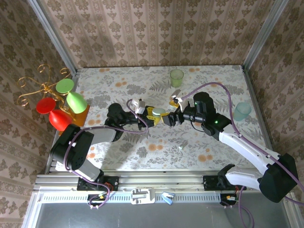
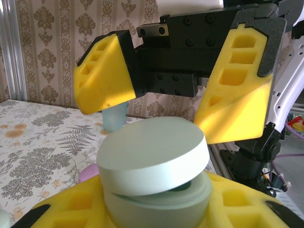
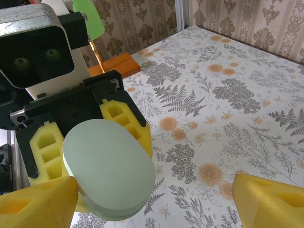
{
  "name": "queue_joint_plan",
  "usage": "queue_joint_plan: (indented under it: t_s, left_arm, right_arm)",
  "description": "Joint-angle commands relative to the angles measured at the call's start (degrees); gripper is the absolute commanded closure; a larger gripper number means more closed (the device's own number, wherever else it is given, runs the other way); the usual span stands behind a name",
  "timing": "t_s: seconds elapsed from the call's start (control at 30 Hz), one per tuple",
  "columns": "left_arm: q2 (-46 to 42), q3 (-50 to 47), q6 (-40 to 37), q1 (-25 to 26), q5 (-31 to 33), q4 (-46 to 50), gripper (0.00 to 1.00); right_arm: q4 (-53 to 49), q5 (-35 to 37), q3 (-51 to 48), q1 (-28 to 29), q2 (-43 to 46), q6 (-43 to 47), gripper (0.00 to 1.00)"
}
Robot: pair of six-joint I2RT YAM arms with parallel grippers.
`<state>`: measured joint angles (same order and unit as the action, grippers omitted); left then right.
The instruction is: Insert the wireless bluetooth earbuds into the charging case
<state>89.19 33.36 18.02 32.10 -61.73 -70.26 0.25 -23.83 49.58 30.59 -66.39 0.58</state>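
Mid-frame in the top view, over the flower-print worktop (image 1: 199, 142), my two tools meet nose to nose. Right tool (image 1: 169, 118): spread wide, with its yellow fingers (image 2: 237, 95) upper left and upper right in the left wrist view, clear of the case. Left tool (image 1: 151, 115): clamped on the mint charging case (image 2: 156, 204). Case lid (image 2: 152, 147) is slightly ajar, with a dark gap at its right.

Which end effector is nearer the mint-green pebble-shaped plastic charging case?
Left. The left end effector is shut on the mint-green pebble-shaped plastic charging case, holding its base; the right end effector stands open, fingers either side of its lid.
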Motion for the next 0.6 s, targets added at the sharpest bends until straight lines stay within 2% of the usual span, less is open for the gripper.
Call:
queue_joint_plan:
  t_s: [0.0, 0.57]
  left_arm:
    - [-0.5, 0.2, 0.2, 0.5, -4.7, -3.2, 0.72]
    - [-0.8, -0.4, -0.5, 0.5, -5.0, -3.2, 0.72]
  right_arm:
    - [1.5, 4.4, 1.9, -1.0, -0.7, -0.7, 0.16]
    - [1.2, 7.7, 3.4, -1.1, -1.7, -3.4, 0.17]
